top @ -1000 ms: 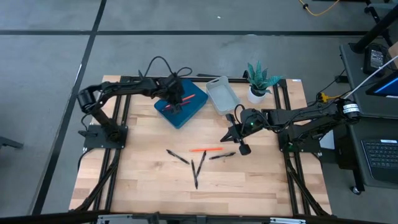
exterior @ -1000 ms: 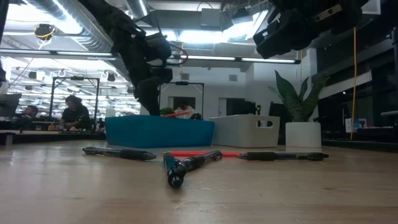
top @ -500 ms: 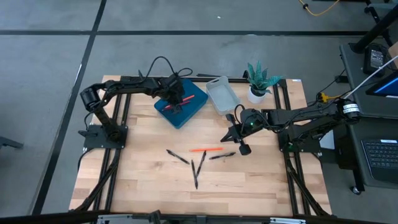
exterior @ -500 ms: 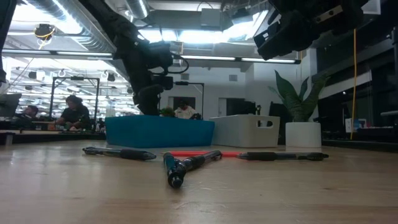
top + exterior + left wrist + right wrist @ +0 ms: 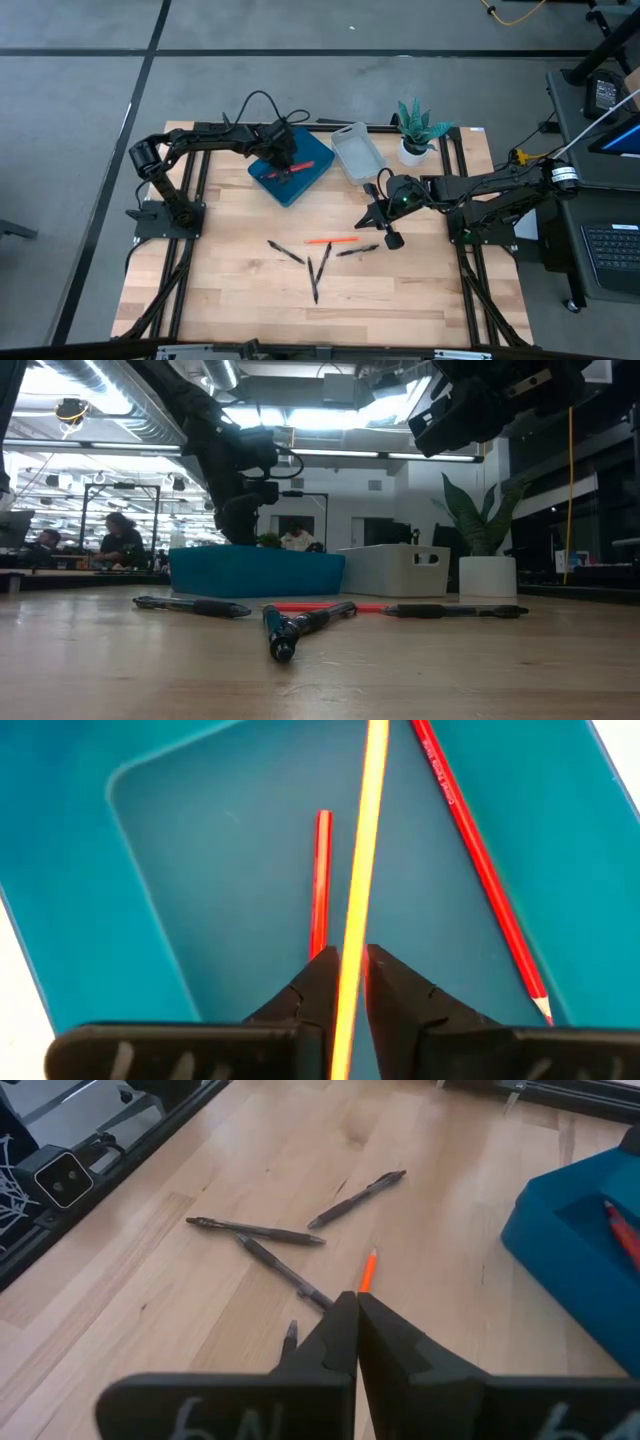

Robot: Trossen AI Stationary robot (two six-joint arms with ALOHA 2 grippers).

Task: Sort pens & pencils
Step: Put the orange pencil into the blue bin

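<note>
While the left gripper (image 5: 350, 970) hangs inside the blue bin (image 5: 290, 168) at the back of the tabletop (image 5: 230, 290), an orange pencil (image 5: 362, 870) runs straight between its two fingers (image 5: 318, 982); the jaws sit narrowly apart around it, and whether they press it or have let go cannot be told. Two red pencils lie on the bin floor: a short one (image 5: 321, 880) just beside the left finger, a long one (image 5: 480, 870) slanting off to the other side, apart from the gripper.

Across the tabletop, the right gripper (image 5: 390, 237) hovers clenched with nothing in it, just beside the scattered sticks. One orange pencil (image 5: 331, 241) lies on the wood close to it, its tip showing just past the closed fingers (image 5: 340, 1345) in the right wrist view. Four black pens (image 5: 316, 268) lie fanned around that pencil. A white bin (image 5: 357, 155) and a potted plant (image 5: 417, 128) stand behind.
</note>
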